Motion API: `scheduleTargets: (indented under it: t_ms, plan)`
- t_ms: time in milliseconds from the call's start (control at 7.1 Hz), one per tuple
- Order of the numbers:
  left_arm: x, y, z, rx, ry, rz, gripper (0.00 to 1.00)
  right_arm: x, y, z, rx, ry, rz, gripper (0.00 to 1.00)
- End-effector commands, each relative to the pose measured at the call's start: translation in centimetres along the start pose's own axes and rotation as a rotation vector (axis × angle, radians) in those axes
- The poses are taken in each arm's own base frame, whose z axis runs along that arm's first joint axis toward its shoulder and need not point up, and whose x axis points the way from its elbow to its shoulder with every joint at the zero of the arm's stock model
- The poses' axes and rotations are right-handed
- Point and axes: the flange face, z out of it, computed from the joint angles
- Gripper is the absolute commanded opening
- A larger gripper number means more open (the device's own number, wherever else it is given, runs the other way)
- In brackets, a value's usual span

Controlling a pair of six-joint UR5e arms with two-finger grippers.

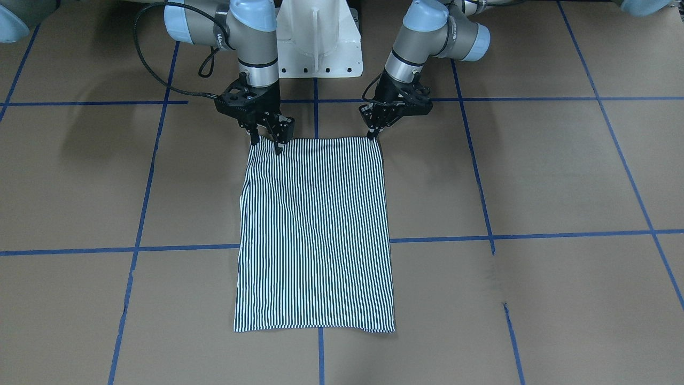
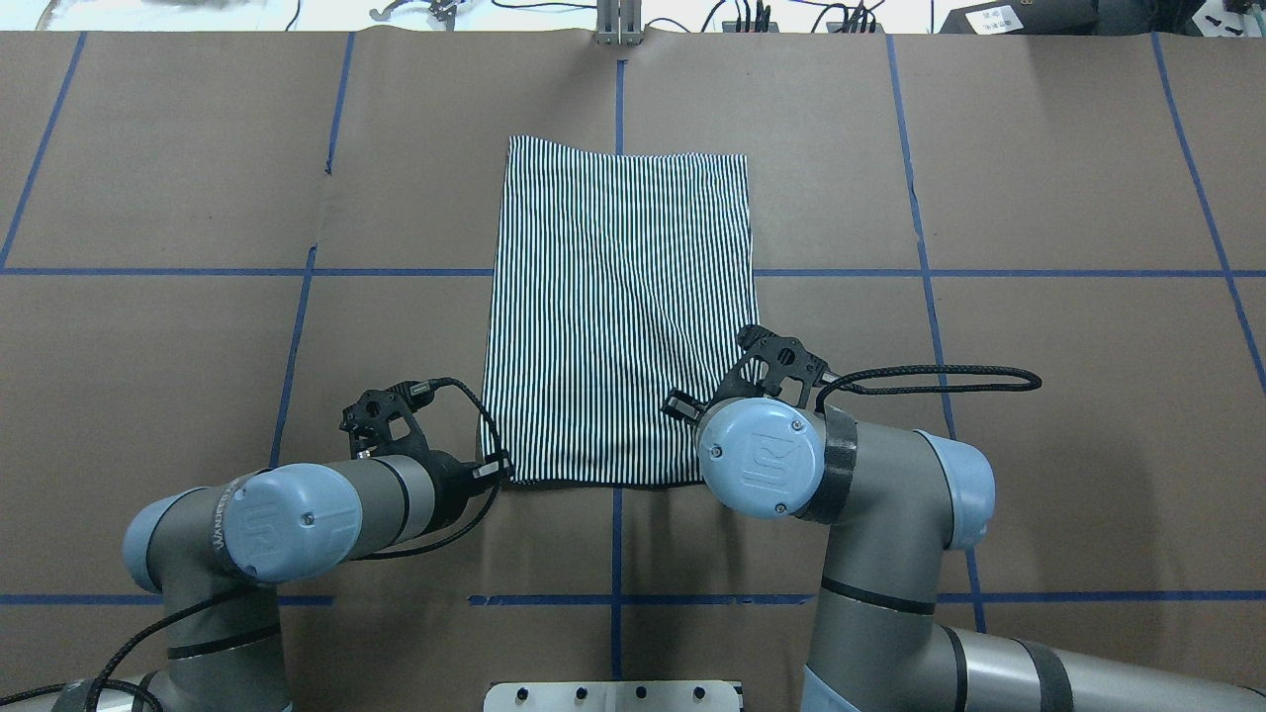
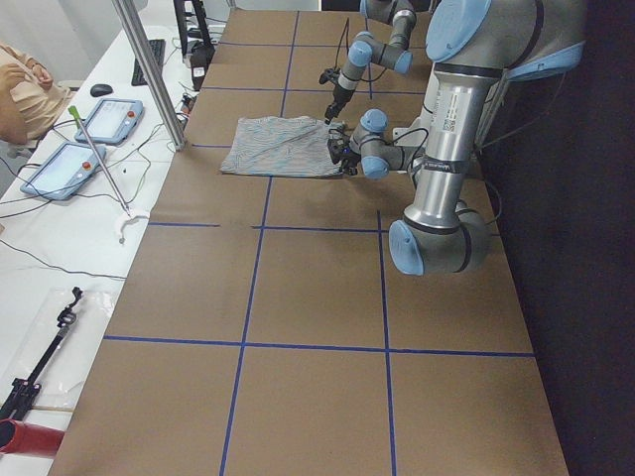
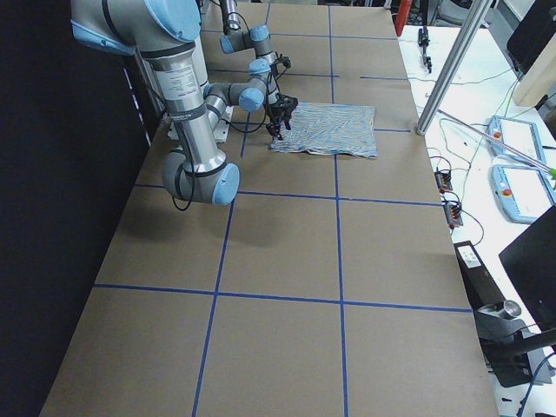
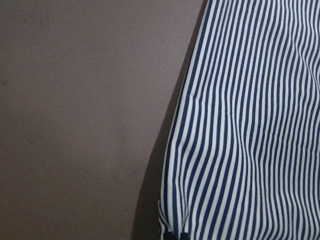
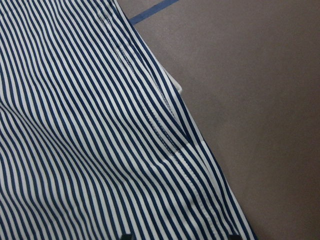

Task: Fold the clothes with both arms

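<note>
The clothes are one navy-and-white striped shirt (image 1: 315, 230), folded into a flat rectangle on the brown table (image 1: 534, 176); collar and placket are hidden. It also shows in the overhead view as the shirt (image 2: 618, 316). My left gripper (image 1: 372, 135) is at the shirt's robot-side corner, fingers together on the fabric edge (image 5: 172, 220). My right gripper (image 1: 266, 145) is at the other robot-side corner, open, its fingertips (image 6: 127, 236) spread wide over the striped cloth (image 6: 90, 140). In the overhead view the right wrist (image 2: 762, 455) hides that gripper.
The white pedestal base (image 1: 319, 48) stands just behind the grippers. Blue tape lines (image 1: 534, 235) grid the table. Beyond the far edge, a side bench holds tablets (image 3: 74, 164), cables and a metal post (image 3: 149, 69); a person (image 3: 20, 89) sits there.
</note>
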Motion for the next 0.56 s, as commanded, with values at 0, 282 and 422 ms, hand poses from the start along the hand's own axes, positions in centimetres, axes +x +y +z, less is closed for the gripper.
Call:
scheduleTargets:
  t_ms: [0, 282, 422]
  plan:
    - [0.0, 0.0, 0.0, 0.000, 0.001, 0.000, 0.00, -2.9, 1.1, 1.8, 0.008, 0.024, -0.017, 0.71]
    - [0.0, 0.0, 0.0, -0.001, 0.002, 0.000, 0.00, -2.2, 1.2, 3.1, 0.008, 0.062, -0.034, 0.70]
    - [0.0, 0.0, 0.0, 0.000, 0.002, 0.000, 0.00, -2.3, 1.3, 2.9, 0.009, 0.079, -0.040, 0.70]
